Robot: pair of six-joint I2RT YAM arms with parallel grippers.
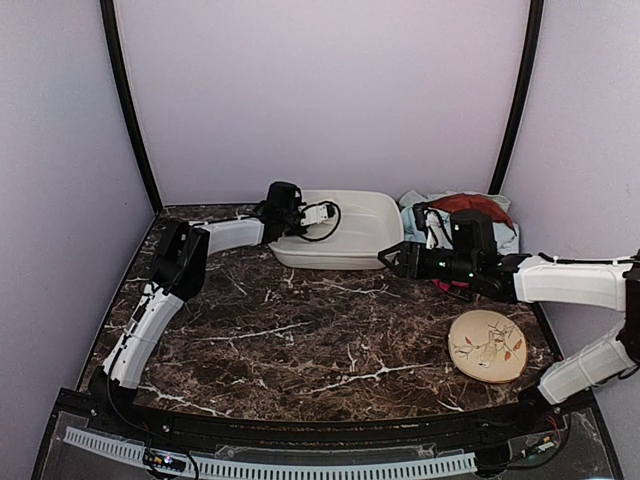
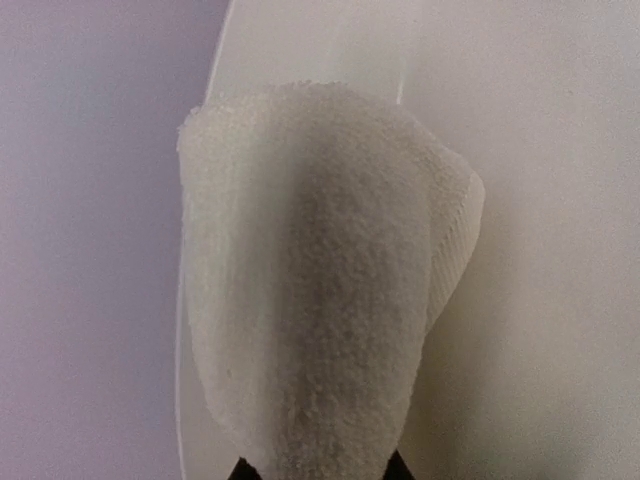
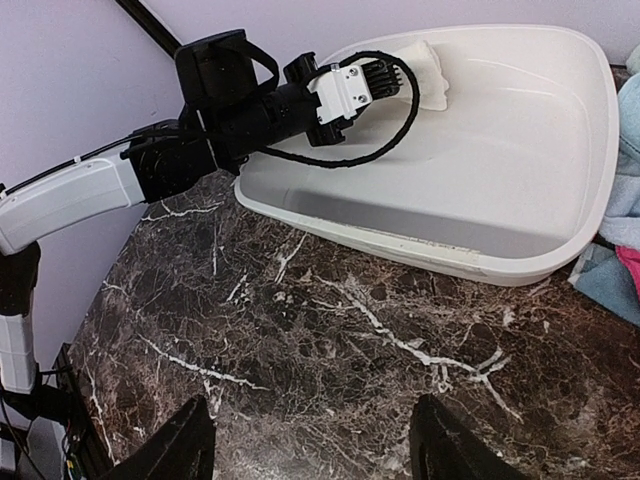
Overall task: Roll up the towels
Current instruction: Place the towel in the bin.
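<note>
Left gripper point(image 1: 325, 213) is closed down narrow on a cream towel point(image 2: 320, 300), which is bunched into a thick, rounded bundle. In the left wrist view the bundle fills the frame ahead of the fingers point(image 2: 240, 468), whose dark tips just show on either side of its near end. The towel sticks out past the fingertips and hangs inside the basin point(image 3: 520, 260), close to the far wall on that gripper's left. Whether it touches the wall or floor I cannot tell. Below the gripper is the basin's bare white floor, and its black cable loops down short of the near rim.

Right gripper point(image 3: 310, 450) is open wide with nothing between its two dark fingers point(image 3: 185, 440). It hangs over the marble table point(image 1: 300, 330) and points towards the basin, whose near wall lies just ahead of it. The left arm reaches in from ahead and to the left of this gripper.

The other towels lie in a heap behind and to the right of the right gripper, against the basin's right end. A blue towel point(image 1: 505, 235) is spread underneath, a dark red towel point(image 1: 470, 205) sits on top of it, and an edge of a pink towel point(image 3: 628, 270) shows at the heap's near side. A round disc point(image 1: 487, 345) with a leaf pattern lies flat on the table, back beside the right forearm, well apart from both grippers
</note>
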